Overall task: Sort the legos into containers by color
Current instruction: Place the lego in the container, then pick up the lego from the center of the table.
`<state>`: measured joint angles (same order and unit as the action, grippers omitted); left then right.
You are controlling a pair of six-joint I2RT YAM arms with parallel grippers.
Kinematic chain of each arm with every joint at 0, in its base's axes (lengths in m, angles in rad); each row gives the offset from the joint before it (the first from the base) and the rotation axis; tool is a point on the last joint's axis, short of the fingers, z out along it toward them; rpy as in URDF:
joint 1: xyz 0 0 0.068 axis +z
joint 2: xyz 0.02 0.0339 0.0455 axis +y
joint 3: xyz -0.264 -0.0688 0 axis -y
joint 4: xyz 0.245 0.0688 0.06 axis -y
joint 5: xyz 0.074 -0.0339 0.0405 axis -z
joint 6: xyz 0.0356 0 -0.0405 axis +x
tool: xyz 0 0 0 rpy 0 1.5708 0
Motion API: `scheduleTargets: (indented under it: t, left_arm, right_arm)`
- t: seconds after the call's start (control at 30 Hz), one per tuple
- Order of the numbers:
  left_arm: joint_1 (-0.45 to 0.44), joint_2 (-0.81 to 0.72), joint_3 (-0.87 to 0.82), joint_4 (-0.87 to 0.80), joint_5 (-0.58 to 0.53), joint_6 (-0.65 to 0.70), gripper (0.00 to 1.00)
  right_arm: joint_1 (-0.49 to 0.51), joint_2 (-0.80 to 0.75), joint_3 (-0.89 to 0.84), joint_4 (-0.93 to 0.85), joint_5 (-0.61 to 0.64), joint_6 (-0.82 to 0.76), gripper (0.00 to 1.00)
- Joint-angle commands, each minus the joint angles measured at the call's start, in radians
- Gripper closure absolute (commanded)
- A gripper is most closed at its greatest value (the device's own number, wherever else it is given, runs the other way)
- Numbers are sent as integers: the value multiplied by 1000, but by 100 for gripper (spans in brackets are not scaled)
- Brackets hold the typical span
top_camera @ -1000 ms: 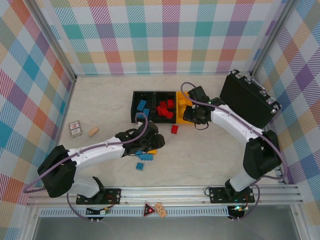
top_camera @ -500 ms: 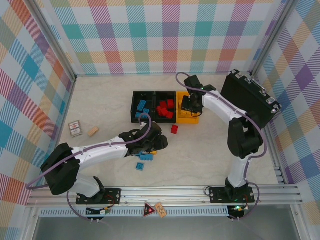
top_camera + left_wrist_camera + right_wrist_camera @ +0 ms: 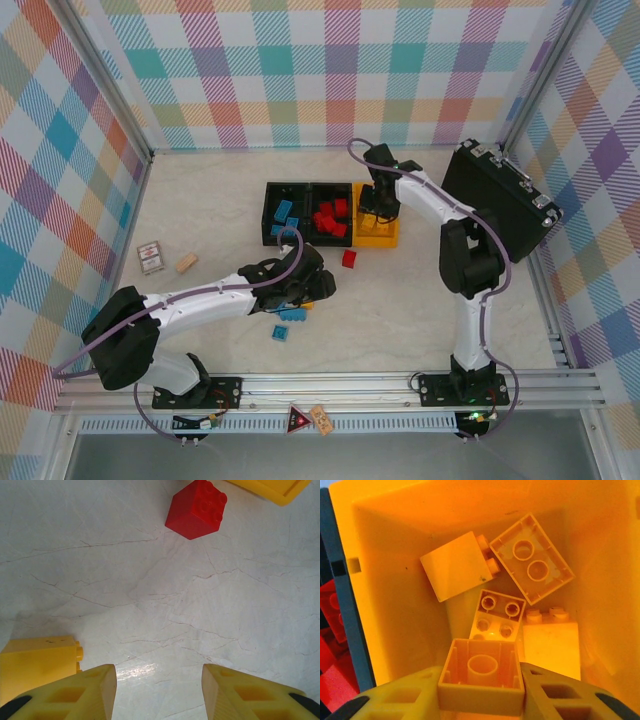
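Observation:
Three joined containers sit mid-table: a black bin (image 3: 271, 222) with blue legos, a black bin (image 3: 312, 190) with red legos, and a yellow bin (image 3: 388, 236). My right gripper (image 3: 378, 205) hangs inside the yellow bin (image 3: 395, 580), opening to release a yellow lego (image 3: 482, 677) whose hollow underside faces the camera. Several yellow legos (image 3: 532, 557) lie below it. My left gripper (image 3: 159, 690) stands open and empty low over the table. A yellow lego (image 3: 37, 662) lies just left of its left finger, and a red lego (image 3: 196, 510) lies ahead.
Two blue legos (image 3: 292, 314) lie near the left gripper (image 3: 312, 285), and the loose red lego (image 3: 349, 259) lies in front of the bins. A tan block (image 3: 186, 262) and a small card box (image 3: 150, 257) are at the left. A large black case (image 3: 497, 198) stands at the right.
The right arm has swung back and left, carrying the yellow lego from the bin's near edge to over its inside. The left arm shifted slightly early on, then stayed still.

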<state>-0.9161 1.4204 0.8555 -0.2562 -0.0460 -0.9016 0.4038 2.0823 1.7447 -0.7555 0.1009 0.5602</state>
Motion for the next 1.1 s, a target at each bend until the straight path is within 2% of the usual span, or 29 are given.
scheduleTargets:
  t: [0.0,0.1,0.3,0.47,0.87,1.07]
  left_arm:
    - [-15,-13,-12,-4,-21,-13,52]
    - [-15,-13,-13,-3,-20,-13,52]
    - [-17,-15,-13,-3,-28,-15,52]
    - [-17,-33,-19,-14,-60,-25,51]
    - [-15,-119,-4,-208,-182,-17,49]
    - [-13,-149,15,-326,-238,-2,48]
  right_arm:
    - [-6,15,44,-25,-22,-7,59]
    - [-6,10,54,-21,-41,-5,53]
    - [-6,-62,15,-4,-54,-5,51]
    - [-6,-187,-99,48,-86,7,51]
    - [-2,-514,-429,143,-194,9,45]
    - [6,-613,-555,153,-256,-13,42]
